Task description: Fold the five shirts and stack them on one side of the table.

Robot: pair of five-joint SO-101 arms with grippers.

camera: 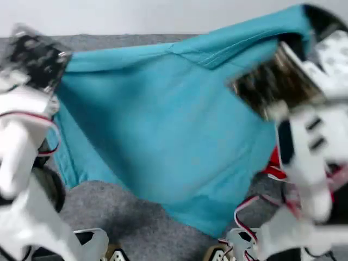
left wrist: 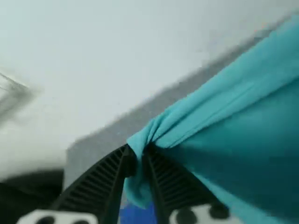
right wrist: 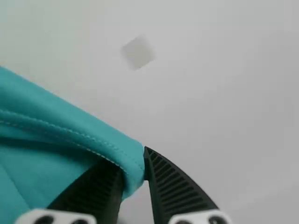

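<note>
A teal shirt [camera: 168, 130] hangs spread in the air between the two arms, its lower edge drooping toward the grey table [camera: 130, 215]. My left gripper [left wrist: 138, 156] is shut on a bunched corner of the teal shirt [left wrist: 224, 130]; in the high view this gripper [camera: 54, 68] is raised at the upper left. At the upper right, my right gripper [right wrist: 135, 170] is shut on the hemmed edge of the teal shirt [right wrist: 60, 144], and in the high view it [camera: 304, 22] is held high. A red cloth [camera: 274, 160] peeks out behind the right arm.
Grey table surface [camera: 117, 39] shows behind and below the hanging shirt. A pale wall [camera: 163, 16] runs along the back. Both arm bases stand at the near edge, with red and white cables [camera: 244, 209] by the right one.
</note>
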